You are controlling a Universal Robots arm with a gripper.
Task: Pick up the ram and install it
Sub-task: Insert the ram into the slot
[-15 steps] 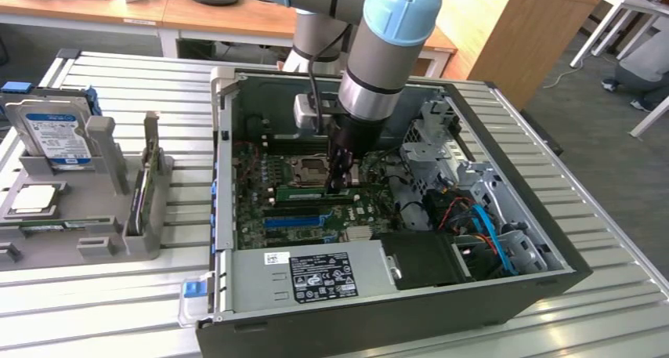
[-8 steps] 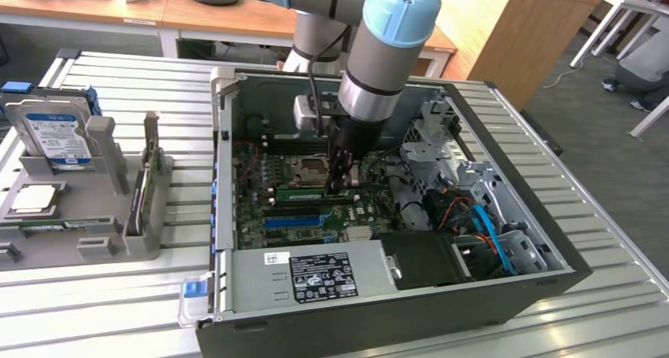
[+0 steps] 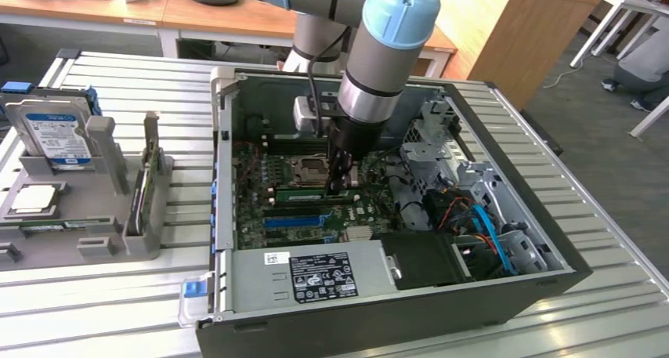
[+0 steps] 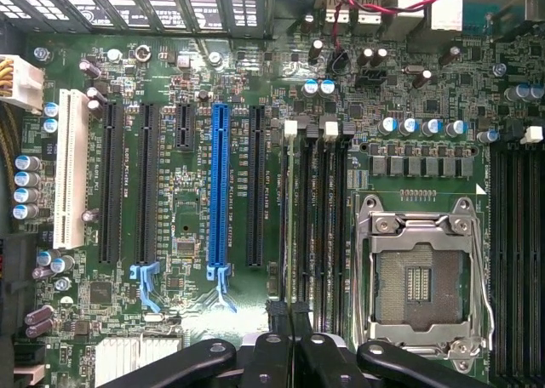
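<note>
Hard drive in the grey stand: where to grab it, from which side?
Take the hard drive by its bare upper end, pinched front to back, coming from above. It stands leaning in the grey stand, which holds its lower end with a post beside it, so the top looks freest.

Exterior oblique overhead; wrist close above shared motherboard (image 3: 253,217) (image 4: 186,202)

An open black metal computer case (image 3: 418,327) lies on the slatted grey bench (image 3: 105,311), its green motherboard (image 4: 187,201) exposed with one blue expansion slot (image 4: 220,184). At the exterior view's left, a grey plastic holder (image 3: 103,139) carries an upright blue-labelled silver hard drive (image 3: 55,139) and a square silver processor chip (image 3: 31,200).
</note>
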